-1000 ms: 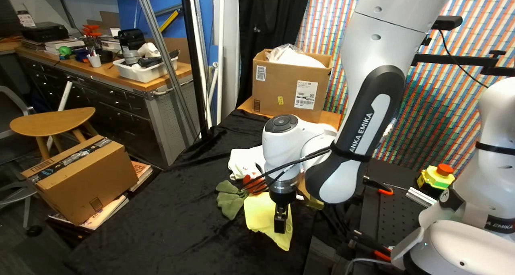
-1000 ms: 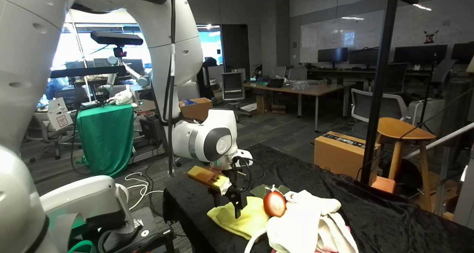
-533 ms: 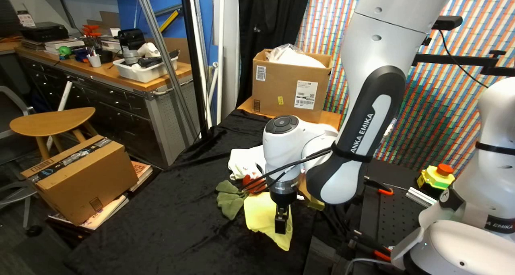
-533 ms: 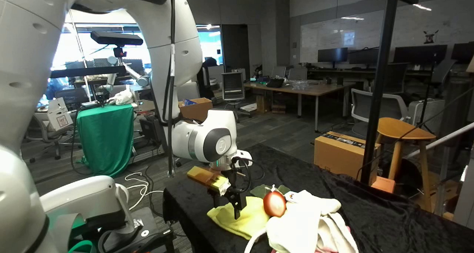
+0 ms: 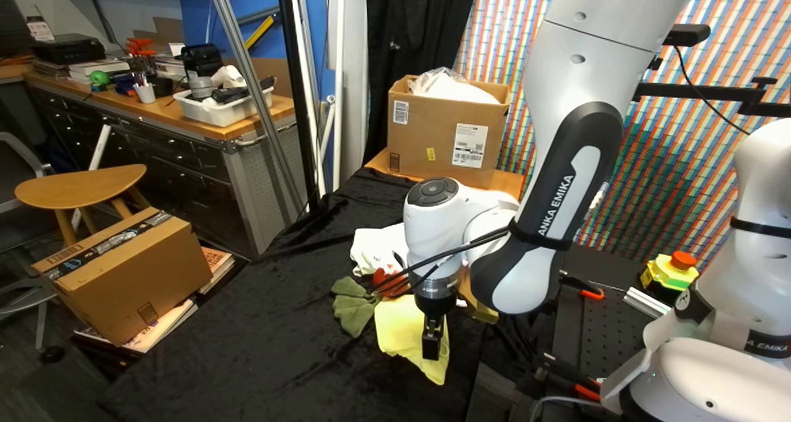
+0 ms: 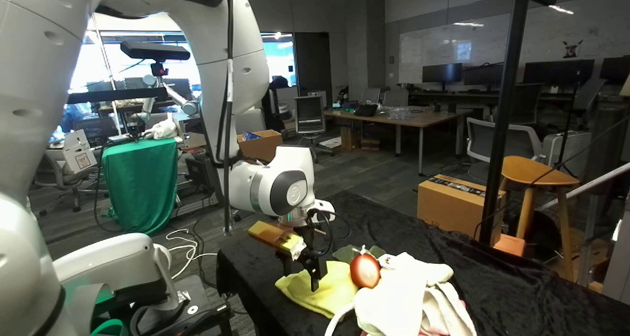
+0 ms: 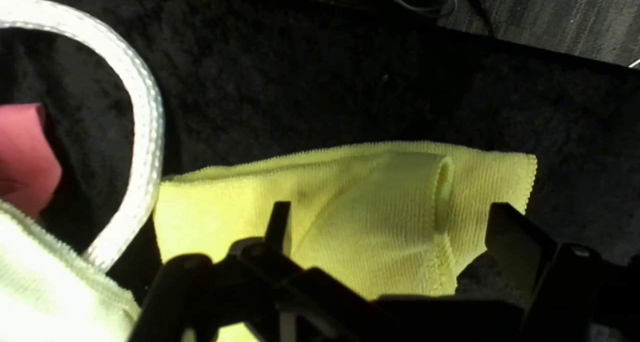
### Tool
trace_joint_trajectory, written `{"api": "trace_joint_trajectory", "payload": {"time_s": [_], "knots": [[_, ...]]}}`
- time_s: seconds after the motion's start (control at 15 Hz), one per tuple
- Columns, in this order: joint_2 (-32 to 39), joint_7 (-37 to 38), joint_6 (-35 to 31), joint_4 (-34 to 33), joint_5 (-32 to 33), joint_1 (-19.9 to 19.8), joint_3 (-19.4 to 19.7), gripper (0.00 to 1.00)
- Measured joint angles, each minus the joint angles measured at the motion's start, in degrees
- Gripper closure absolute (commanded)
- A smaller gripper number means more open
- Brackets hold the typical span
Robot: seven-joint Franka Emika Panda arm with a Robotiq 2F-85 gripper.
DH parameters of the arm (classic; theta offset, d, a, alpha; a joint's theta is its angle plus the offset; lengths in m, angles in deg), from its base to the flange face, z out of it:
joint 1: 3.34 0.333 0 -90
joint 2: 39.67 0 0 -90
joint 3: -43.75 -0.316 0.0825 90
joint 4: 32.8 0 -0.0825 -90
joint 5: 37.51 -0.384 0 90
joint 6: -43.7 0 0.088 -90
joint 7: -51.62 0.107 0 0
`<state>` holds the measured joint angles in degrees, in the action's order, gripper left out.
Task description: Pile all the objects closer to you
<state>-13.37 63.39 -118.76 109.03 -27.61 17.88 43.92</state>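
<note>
While the gripper [image 7: 389,214] hangs low over the yellow cloth [image 7: 360,227], its jaws stand wide apart & hold nothing; can't tell if the tips touch fabric. Yellow lies on the black cover [image 5: 259,348], toward the robot's base, mostly flat w/ one part folded over. The rope [image 7: 146,106] curves right up to its edge in the wrist view, w/ pink cloth [image 7: 22,154] on the rope's far side. In an exterior view, the red-and-green item [image 6: 365,271] sits btwn yellow and the bunched white cloth [image 6: 393,296], close to both; a bit of pink shows below white.

Task is prob. partway: its objects in sight make one loose cluster, but hardly a pile yet. White seems to overlap pink; yellow, rope & the red-and-green item look set around, not on top. Left to do, I'd judge: get yellow, etc., stacked w/ the rest.
</note>
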Motion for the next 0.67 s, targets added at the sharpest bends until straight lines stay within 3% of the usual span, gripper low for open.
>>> {"api": "trace_joint_trajectory", "payload": {"time_s": [0.47,0.67], "knots": [[1.10,0.00,0.00,-0.50,-0.16,-0.35,-0.83,0.81],[1.10,0.00,-0.03,-0.50,-0.25,-0.59,-0.92,0.92]]}}
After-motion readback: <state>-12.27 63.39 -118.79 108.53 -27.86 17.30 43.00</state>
